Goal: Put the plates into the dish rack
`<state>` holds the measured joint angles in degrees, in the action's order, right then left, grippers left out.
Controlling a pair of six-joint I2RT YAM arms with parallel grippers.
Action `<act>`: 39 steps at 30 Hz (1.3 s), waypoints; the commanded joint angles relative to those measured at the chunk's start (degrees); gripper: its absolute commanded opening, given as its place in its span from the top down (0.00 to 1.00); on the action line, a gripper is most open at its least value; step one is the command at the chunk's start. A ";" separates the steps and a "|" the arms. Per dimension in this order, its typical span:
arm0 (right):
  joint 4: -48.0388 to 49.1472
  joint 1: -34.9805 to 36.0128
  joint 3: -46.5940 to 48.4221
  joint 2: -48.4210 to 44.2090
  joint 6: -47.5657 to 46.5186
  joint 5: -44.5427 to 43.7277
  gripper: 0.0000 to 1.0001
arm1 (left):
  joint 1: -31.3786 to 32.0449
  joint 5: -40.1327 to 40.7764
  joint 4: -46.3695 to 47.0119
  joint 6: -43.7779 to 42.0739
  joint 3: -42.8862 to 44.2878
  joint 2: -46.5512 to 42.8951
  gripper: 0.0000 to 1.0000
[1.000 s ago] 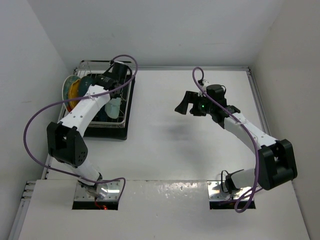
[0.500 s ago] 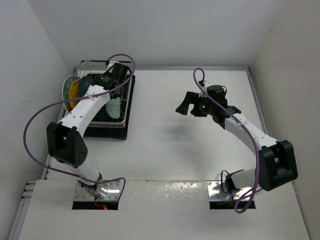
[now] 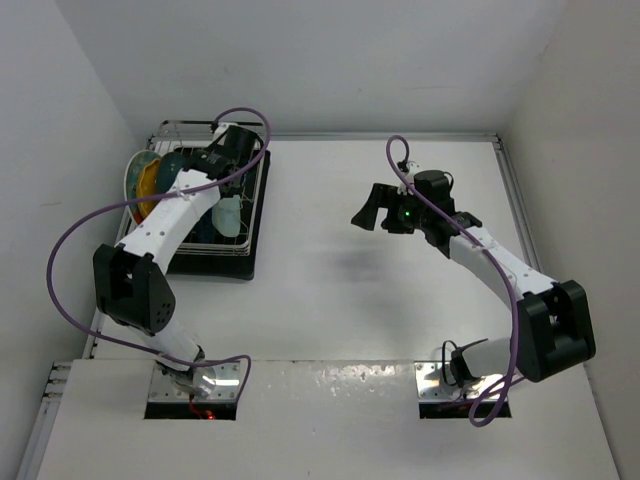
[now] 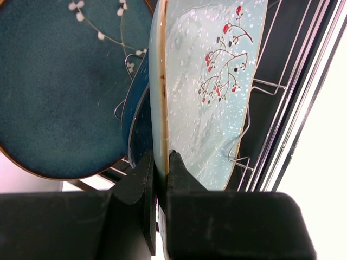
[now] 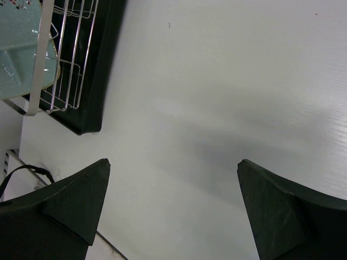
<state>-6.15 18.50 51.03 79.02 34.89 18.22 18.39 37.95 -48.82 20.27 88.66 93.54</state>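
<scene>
plates (image 3: 145, 180) upright in dish rack (image 3: 228, 250) | dish rack far-left on table (image 3: 330, 300)

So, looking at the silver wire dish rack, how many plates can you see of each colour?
Yellow ceramic plate: 1
Teal round ceramic plate: 1
Dark blue ceramic plate: 1
Pale mint rounded-rectangle ceramic plate: 1
Green ceramic plate: 1
Total: 5 visible; others may be hidden.

The pale mint rounded-rectangle ceramic plate (image 4: 211, 92), painted with a red-berried twig, is upright on edge in the rectangular silver wire dish rack (image 5: 42, 54) over its black drip tray (image 5: 103, 70). The left pincer (image 4: 161, 162) pinches its rim. Just beside it stand a dark blue plate (image 4: 138, 122) and a teal round plate (image 4: 59, 92), with a yellow plate (image 3: 147, 182) beyond them.
</scene>
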 commanded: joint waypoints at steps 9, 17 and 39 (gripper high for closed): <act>1.06 -0.13 0.48 -0.54 -0.27 0.24 0.00 | -0.81 8.89 -3.57 -3.83 4.41 -4.94 1.00; 1.32 -0.05 0.22 -0.36 -0.35 0.41 0.00 | -0.21 5.64 -2.86 -3.84 3.10 -3.19 1.00; 0.61 -0.22 -0.93 -1.77 -0.62 -0.55 0.00 | 2.09 6.96 -1.72 -3.31 8.72 5.52 1.00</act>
<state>-6.66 18.46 49.93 78.81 34.50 18.02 20.23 38.98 -54.04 18.09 93.69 99.37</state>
